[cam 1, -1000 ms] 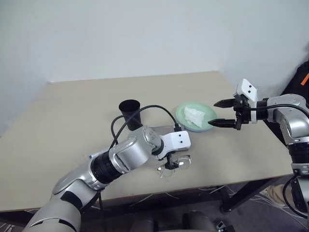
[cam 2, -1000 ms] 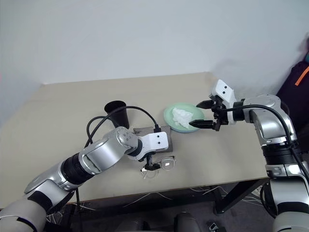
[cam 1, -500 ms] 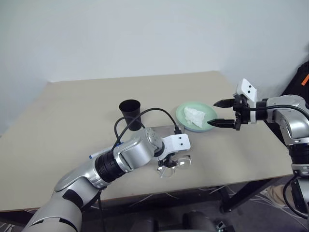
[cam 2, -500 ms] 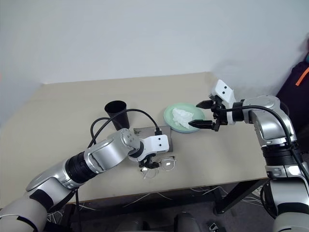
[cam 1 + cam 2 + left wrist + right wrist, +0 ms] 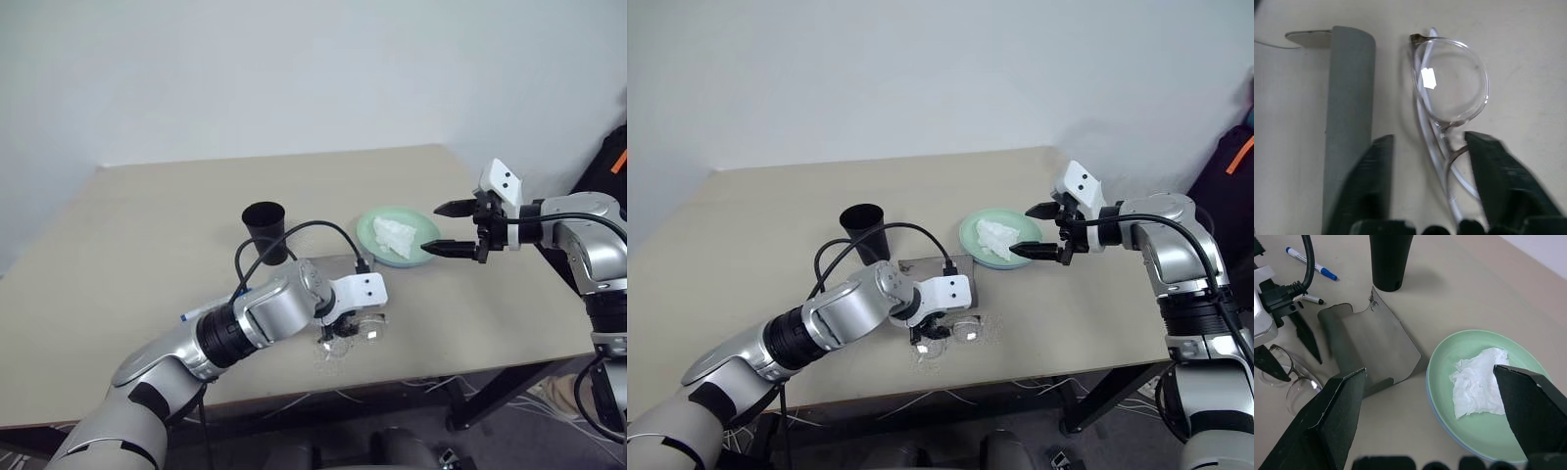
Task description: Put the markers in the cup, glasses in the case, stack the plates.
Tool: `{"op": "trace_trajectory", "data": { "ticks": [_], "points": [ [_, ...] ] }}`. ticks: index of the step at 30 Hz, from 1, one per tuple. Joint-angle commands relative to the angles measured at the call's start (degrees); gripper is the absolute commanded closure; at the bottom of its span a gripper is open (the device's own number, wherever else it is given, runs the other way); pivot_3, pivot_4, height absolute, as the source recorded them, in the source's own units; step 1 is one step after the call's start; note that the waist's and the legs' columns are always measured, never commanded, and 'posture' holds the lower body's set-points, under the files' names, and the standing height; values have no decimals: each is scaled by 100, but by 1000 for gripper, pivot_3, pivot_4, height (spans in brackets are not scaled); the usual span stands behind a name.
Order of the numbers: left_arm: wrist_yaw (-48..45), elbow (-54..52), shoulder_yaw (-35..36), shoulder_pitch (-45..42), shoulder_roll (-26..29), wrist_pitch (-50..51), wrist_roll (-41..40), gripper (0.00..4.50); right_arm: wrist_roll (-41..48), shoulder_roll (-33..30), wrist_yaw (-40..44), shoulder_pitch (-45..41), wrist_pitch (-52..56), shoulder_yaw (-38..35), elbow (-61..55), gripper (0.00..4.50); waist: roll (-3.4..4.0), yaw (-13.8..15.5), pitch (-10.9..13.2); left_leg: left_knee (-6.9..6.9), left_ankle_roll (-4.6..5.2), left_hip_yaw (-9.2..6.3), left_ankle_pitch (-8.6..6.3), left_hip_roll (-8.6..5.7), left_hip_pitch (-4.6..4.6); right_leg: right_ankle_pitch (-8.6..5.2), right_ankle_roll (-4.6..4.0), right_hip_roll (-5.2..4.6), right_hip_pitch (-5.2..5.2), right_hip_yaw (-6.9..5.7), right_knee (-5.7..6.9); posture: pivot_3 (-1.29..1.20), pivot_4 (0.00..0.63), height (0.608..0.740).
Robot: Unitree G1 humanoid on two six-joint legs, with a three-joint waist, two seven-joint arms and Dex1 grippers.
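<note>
The glasses [image 5: 1449, 98] lie on the table just beside the open case [image 5: 1349, 112], my left gripper [image 5: 1427, 147] half-open astride their bridge (right gripper [image 5: 1432, 396] spread wide), so a skewed pinch could flick them away.

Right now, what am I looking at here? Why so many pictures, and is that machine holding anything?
It is a two-armed humanoid robot at a table. Two pictures come from cameras in its head, the other two from a camera on each wrist. On the table are a black cup, a pale green plate with a crumpled tissue, an opened gray case, two markers and clear-framed glasses. The left gripper straddles the glasses without gripping yet. The right gripper hovers open by the plate, empty.
</note>
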Motion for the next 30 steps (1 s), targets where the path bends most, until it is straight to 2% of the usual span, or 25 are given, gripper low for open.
{"op": "trace_trajectory", "data": {
  "ticks": [1,3,10,20,24,30],
  "points": [
    [0,19,4,-162,-5,-68,35,3646,49,-51,-50,-60,-75,-98,-187,0,0,0,0,0,0,-1,0,0,0,0,0,0,0,0,0,0,0,731],
    [-19,20,-20,-175,11,-115,44,4305,47,-52,-54,-57,-79,-93,-190,0,0,0,0,1,0,-2,0,0,0,0,0,1,0,0,0,0,0,731],
    [-41,71,91,-231,70,-415,100,4305,27,-41,-33,-106,-101,-53,-144,0,0,0,0,6,0,-16,0,-1,0,0,0,5,8,-1,0,0,0,731],
    [-723,-51,803,-200,657,-1538,-78,4305,6,-7,-18,-207,-176,19,-31,0,2,0,0,5,0,-66,0,-3,-2,-1,-1,15,11,-3,0,0,0,731],
    [-944,40,842,-156,868,-1877,39,4305,10,1,-17,-215,-201,29,-12,0,2,0,0,6,0,-69,0,-3,-1,-1,-2,23,17,-1,-2,0,0,731],
    [-1185,-5,821,-112,897,-2076,94,4305,16,4,-35,-194,-195,36,-33,0,3,3,0,15,0,-79,0,-3,-3,-2,-2,42,34,3,-7,0,0,731]
  ]
}}
